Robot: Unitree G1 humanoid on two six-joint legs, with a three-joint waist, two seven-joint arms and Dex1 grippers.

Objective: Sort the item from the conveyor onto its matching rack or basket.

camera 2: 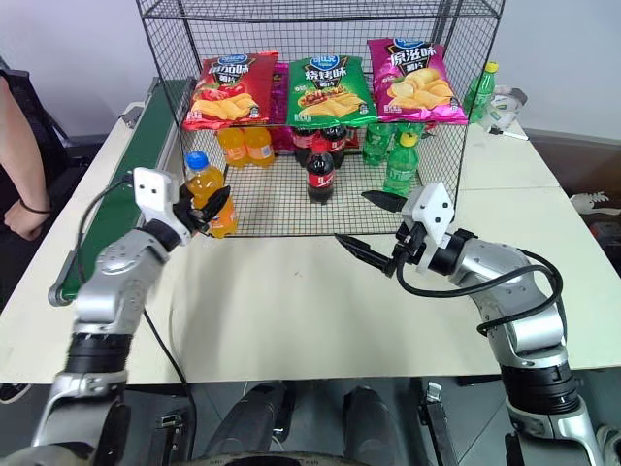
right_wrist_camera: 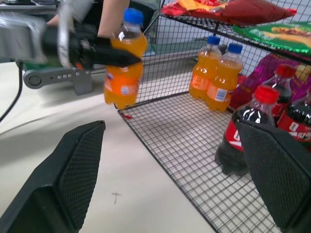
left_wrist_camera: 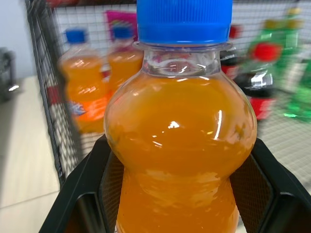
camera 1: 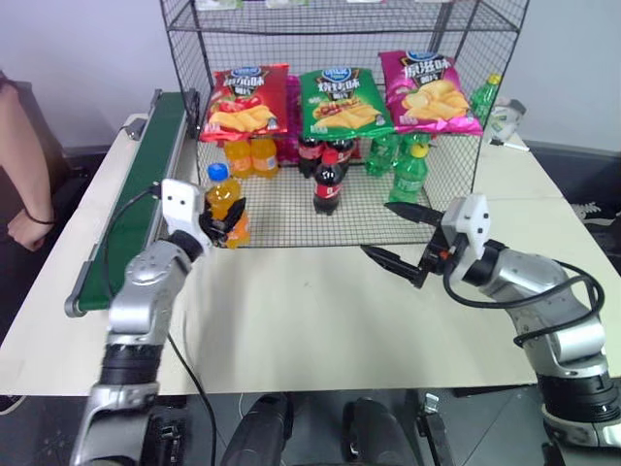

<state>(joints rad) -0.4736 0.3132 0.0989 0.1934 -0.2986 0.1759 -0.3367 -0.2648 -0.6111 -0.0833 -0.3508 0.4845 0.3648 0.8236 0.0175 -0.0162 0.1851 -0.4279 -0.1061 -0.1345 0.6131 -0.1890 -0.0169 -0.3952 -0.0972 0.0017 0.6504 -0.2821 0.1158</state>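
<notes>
The item, an orange soda bottle (camera 1: 222,197) with a blue cap, hangs upright at the front left corner of the black wire rack (camera 1: 281,212), just above the table. My left gripper (camera 1: 224,226) is shut on its body, and its black fingers (left_wrist_camera: 80,194) press both sides of the bottle (left_wrist_camera: 180,145). The dark-green conveyor (camera 1: 146,184) runs along the table's left side, behind my left arm. My right gripper (camera 1: 378,230) stands open and empty in front of the rack's right half; its fingers (right_wrist_camera: 68,174) are spread wide.
On the rack's bottom tier stand two orange bottles (camera 1: 250,155) at the back left, cola bottles (camera 1: 328,181) in the middle and green bottles (camera 1: 408,171) on the right. Crisp bags (camera 1: 342,100) lie on the tier above. A person's arm (camera 1: 24,165) is at the far left.
</notes>
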